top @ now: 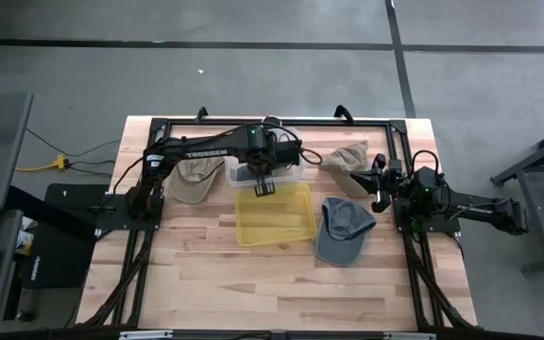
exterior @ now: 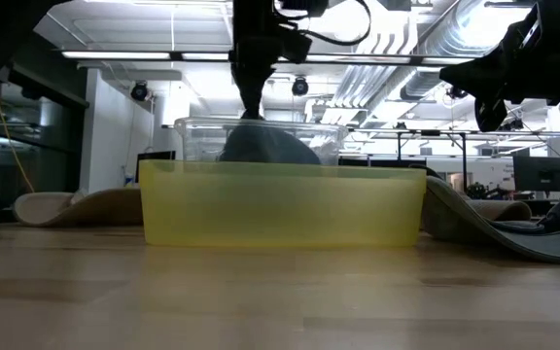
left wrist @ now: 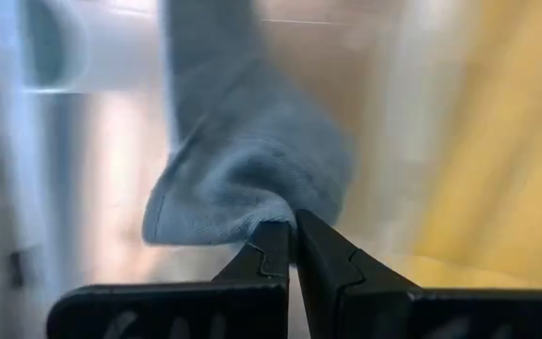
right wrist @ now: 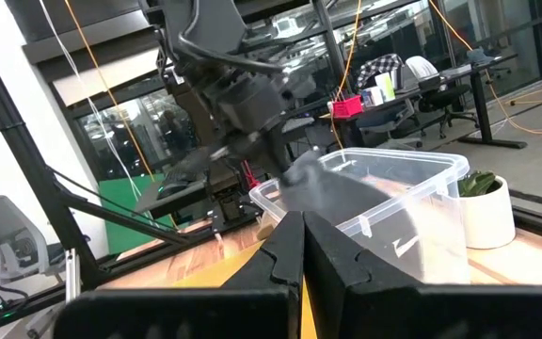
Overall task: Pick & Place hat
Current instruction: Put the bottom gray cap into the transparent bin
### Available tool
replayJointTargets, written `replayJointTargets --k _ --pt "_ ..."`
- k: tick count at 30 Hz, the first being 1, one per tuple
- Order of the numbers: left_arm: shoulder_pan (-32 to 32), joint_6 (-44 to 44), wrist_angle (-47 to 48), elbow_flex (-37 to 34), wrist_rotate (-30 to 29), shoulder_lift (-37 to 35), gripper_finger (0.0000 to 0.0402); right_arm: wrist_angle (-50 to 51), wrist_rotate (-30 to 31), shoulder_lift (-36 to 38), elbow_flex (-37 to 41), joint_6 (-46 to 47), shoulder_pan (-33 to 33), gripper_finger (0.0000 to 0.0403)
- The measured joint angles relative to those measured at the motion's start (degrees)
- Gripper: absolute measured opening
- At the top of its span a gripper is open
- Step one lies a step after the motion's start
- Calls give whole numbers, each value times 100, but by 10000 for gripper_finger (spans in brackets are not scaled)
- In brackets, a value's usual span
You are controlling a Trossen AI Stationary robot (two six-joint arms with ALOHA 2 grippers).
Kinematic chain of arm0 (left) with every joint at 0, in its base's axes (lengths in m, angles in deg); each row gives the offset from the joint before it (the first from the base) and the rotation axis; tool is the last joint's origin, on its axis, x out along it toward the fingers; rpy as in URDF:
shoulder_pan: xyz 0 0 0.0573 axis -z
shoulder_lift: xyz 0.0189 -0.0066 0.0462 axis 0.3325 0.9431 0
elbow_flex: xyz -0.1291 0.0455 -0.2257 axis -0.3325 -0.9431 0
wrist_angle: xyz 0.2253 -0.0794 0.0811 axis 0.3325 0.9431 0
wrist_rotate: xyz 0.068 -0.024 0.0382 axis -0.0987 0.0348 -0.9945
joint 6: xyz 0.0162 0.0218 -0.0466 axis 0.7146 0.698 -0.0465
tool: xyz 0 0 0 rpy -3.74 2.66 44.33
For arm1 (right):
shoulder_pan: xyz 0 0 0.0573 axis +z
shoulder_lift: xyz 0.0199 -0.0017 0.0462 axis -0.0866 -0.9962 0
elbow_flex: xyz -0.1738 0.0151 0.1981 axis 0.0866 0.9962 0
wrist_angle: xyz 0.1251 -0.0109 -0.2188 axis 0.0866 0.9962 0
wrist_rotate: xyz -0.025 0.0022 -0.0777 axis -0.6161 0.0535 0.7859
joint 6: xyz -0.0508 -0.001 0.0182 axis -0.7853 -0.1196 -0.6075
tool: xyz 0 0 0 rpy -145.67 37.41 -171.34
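Observation:
My left gripper is shut on a blue-grey hat and stands over the clear plastic bin at the table's far middle. The low view shows this hat inside the clear bin, behind the yellow bin. A second blue-grey hat lies flat on the table, right of the yellow bin. My right gripper is shut on nothing and waits at the table's right side. My left gripper pinches a bunched edge of the blue-grey hat between its two fingers. It comes from above, pointing down into the clear bin. The hat's cloth hangs slack below the fingers inside the bin. The yellow bin hides whether it rests on the bin's floor.
One tan hat lies left of the clear bin under the left arm. Another tan hat lies to the bin's right, near the right gripper. The near half of the wooden table is bare.

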Motion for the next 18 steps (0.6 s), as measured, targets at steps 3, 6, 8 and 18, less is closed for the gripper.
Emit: replayJointTargets --k 3,6,8,18 --pt "-2 -14 -60 0 564 0 0 0 0 0 0 0 0 0" --pt "-7 -31 -91 0 670 0 0 0 0 0 0 -2 0 0" --pt "-7 -31 -89 0 742 0 0 0 0 0 1 -1 0 0" --pt "-59 125 -165 0 1552 0 0 0 0 0 0 0 1 0"
